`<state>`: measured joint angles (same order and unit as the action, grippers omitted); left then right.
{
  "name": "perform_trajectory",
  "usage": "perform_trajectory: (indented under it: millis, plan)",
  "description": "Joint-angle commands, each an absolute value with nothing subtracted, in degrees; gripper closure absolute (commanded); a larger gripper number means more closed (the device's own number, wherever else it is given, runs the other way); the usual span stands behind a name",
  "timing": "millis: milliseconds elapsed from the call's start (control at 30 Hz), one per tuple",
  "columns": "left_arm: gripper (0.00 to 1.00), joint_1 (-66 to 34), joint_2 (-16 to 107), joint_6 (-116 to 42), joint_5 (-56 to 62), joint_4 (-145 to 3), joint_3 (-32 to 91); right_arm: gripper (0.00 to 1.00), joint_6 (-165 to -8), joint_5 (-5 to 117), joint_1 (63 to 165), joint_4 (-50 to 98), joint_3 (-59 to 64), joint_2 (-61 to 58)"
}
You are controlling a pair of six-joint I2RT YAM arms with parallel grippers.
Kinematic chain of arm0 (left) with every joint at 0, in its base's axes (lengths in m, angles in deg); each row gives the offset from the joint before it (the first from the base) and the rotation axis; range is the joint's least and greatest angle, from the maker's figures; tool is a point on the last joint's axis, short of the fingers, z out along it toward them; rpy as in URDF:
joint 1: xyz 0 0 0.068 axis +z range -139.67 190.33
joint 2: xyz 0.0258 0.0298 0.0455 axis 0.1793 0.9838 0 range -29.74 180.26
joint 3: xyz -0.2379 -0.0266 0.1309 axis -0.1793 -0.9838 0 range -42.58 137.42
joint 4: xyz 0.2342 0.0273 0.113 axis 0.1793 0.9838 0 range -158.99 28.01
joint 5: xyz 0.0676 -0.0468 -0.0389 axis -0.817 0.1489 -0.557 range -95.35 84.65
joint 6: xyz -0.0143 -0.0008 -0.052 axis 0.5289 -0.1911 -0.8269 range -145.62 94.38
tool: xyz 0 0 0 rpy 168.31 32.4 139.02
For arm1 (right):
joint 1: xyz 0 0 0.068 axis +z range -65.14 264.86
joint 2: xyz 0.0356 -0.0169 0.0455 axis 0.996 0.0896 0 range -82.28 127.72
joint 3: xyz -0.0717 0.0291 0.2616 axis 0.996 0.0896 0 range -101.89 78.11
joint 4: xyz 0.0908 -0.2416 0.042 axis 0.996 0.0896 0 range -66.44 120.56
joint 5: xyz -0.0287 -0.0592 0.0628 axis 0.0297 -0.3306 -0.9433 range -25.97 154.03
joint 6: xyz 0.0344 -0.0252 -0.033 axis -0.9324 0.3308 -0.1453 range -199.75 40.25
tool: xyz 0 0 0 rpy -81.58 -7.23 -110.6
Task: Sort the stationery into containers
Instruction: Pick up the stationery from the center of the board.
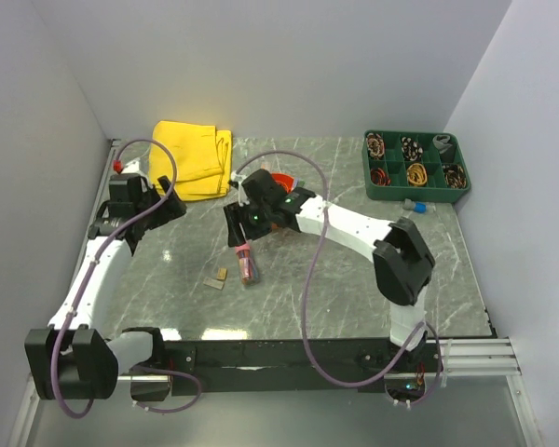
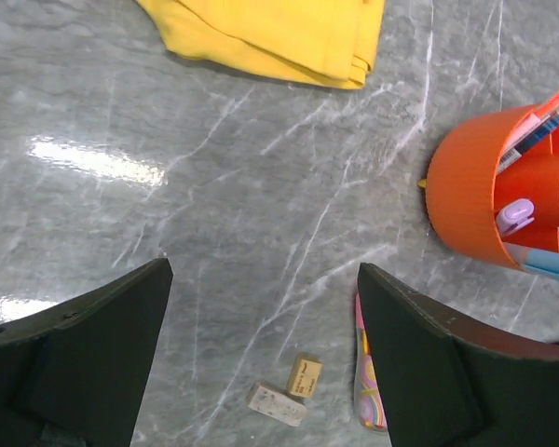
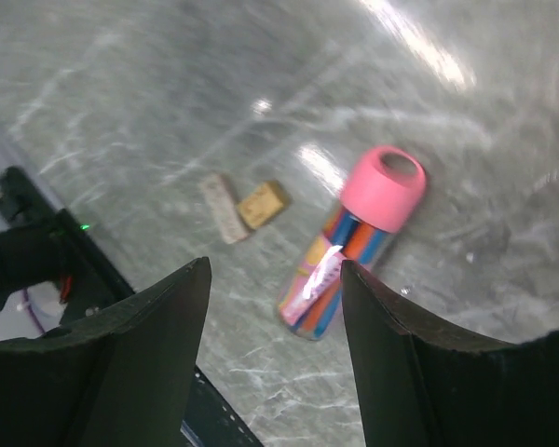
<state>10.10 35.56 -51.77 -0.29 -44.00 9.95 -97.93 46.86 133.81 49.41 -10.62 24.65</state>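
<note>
The grey marbled worktop [image 1: 354, 279] fills the scene. At the far left lies the folded yellow cloth [image 1: 194, 158], no part of the sorting. At the far right is a green tray [image 1: 415, 194] of small compartments, well apart from the action.

In the middle the orange organiser bowl [image 2: 466, 200] stands upright just beside the right arm. Things already stand on end in its outer ring, which reads as work partly done.

Now the arms. The left end effector [image 2: 263, 270] hangs over the left side of the worktop near the cloth, fingers spread wide and nothing between them. It looks held back, I'd say, to leave room.

The right end effector [image 3: 275, 270] hovers on the near side of the bowl, fingers also spread and empty. Under it is the pink-capped tube [image 3: 349, 247], lying on its side on the worktop and unsorted. From the right wrist, its clear lower end shows inside the finger gap. The pink cap lies out past the right-hand finger, so the tube runs slantwise to the gap. That looks like a line-up for a pick, with some squaring of the wrist still needed.

Just beside the tube lie a tan block [image 3: 264, 204] and a pale block [image 3: 222, 208], touching or nearly so, loose on the worktop. Both sit off to one side of the right end effector's gap.

Smallest of all is a lilac stick [image 2: 514, 216], standing in the bowl's ring.
</note>
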Motion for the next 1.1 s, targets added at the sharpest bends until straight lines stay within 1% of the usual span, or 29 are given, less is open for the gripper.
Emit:
perform_trajectory:
  millis: [0, 267, 533, 833, 933, 1000, 1033, 1067]
  plan:
    - [0.12, 11.5, 30.7, -52.2, -4.6, -43.1, 12.4, 0.34, -105.3, 51.9, 133.6, 53.8, -14.5, 27.7]
    - [0.11, 13.4, 26.1, -53.5, -2.4, -43.1, 8.3, 0.34, -106.5, 60.0, 135.3, 55.6, -18.1, 33.1]
    - [0.10, 13.6, 25.5, -53.3, -1.8, -43.1, 7.7, 0.35, -106.0, 63.5, 135.7, 56.0, -19.9, 38.8]
    - [0.10, 13.6, 26.7, -53.8, -1.2, -43.6, 7.4, 0.37, -105.8, 67.2, 135.8, 56.1, -20.7, 42.6]
    - [0.10, 13.6, 27.2, -54.4, -0.6, -43.9, 7.3, 0.44, -105.0, 67.5, 136.0, 55.6, -21.2, 44.0]
    - [0.10, 13.6, 27.5, -54.5, -0.1, -44.2, 7.3, 0.47, -104.0, 68.1, 136.4, 55.3, -21.5, 44.7]
    - [0.10, 13.6, 27.7, -54.6, 0.0, -44.2, 7.3, 0.64, -103.2, 68.1, 136.5, 54.9, -21.6, 44.8]
    - [0.10, 13.6, 27.9, -54.5, 0.1, -44.3, 7.5, 0.74, -103.0, 68.0, 136.7, 54.7, -21.7, 44.8]
